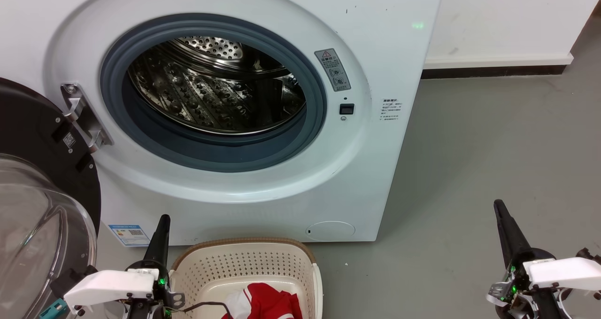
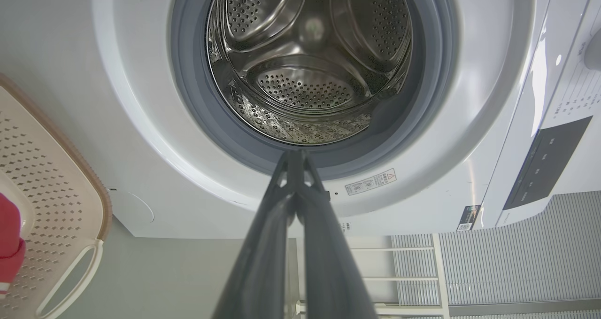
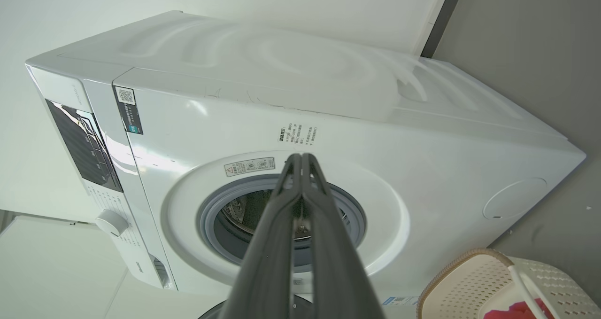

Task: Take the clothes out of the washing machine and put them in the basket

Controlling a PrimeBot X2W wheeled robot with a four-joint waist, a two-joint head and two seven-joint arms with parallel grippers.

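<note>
Clothes point(image 1: 265, 302) lay in basket point(image 1: 249, 262), cut off by frame; left tool point(image 2: 296, 155), right tool point(image 3: 300, 158) pinched closed, empty; grey floor point(image 1: 469, 145).

A grey floor point(image 1: 488, 159) fills the right half of the head view. At the upper right it meets a white wall point(image 1: 507, 13), which ends in a white skirting point(image 1: 497, 59) over a dark strip point(image 1: 493, 71). At the lower right of the left wrist view, a white barred frame point(image 2: 404, 249) stands against a ribbed grey panel point(image 2: 516, 248).

washing machine point(image 1: 385, 42) | warning-triangle sticker point(image 1: 332, 69) on front | QR label point(image 1: 129, 233) at base | small print illegible
</note>
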